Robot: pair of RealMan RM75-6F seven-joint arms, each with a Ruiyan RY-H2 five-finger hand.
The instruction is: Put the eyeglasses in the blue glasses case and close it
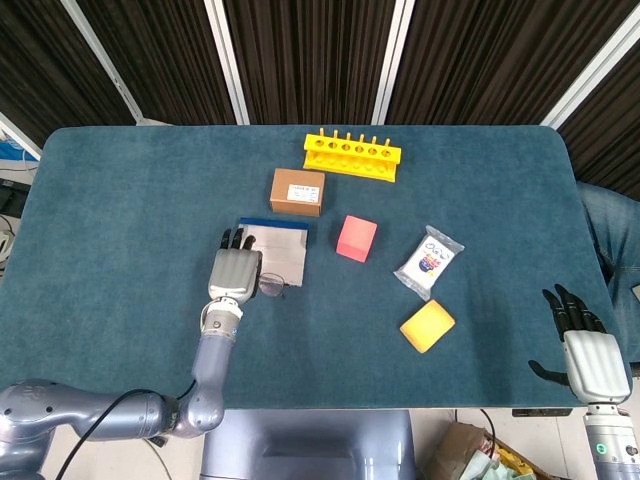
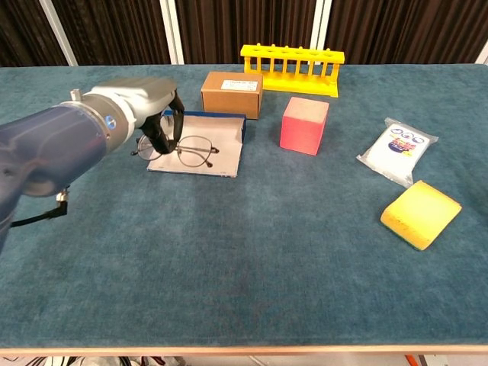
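Now: one eyeglasses (image 2: pixel 187 152) in left hand (image 1: pixel 234 274), above one blue glasses case (image 2: pixel 223 152).

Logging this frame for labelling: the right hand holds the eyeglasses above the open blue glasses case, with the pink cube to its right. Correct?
Not quite: the left hand holds the eyeglasses, as the chest view shows. The right hand is off at the table edge, holding nothing. The open blue glasses case and pink cube are as you say.

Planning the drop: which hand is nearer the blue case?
Left. The left hand holds the glasses over the case; the right hand is by the table's near right corner.
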